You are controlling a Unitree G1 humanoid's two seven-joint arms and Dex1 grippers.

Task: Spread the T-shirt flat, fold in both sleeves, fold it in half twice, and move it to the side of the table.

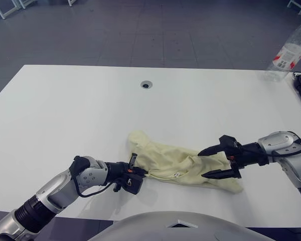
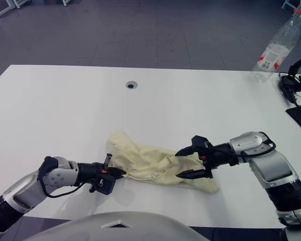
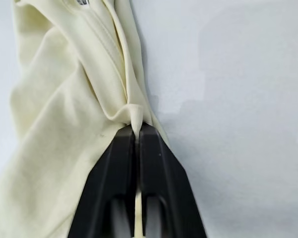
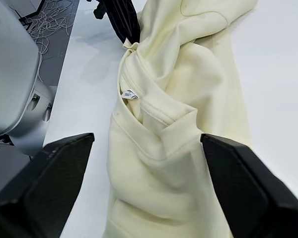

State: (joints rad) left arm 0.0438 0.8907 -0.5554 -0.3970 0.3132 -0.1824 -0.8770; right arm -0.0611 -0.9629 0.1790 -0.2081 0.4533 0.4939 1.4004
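Seen from the head cameras, the pale yellow T-shirt [image 1: 175, 163] lies bunched in a long, crumpled heap on the near part of the white table [image 1: 65, 110], stretched between the two arms. The left pincer [image 1: 140, 172] meets its left end, black fingers pressed together on a tuck of cloth. The right pincer [image 1: 201, 163] sits at the right end with its fingers spread wide, straddling the heap. A round cable hole [image 1: 146, 85] lies farther back in the tabletop, and a clear plastic bottle [image 1: 291, 50] stands near the far right edge. In the left wrist view, the two smooth black fingers [image 3: 159, 168] close flat on a thin pinched fold of soft, matte knit, and creases fan away from the nip over the glossy white surface. In the right wrist view, the wedge-shaped fingers [image 4: 54, 168] stand far apart on either side of the shirt's collar seam, near a small white label [image 4: 129, 93]. I cannot tell whether they touch the cloth.
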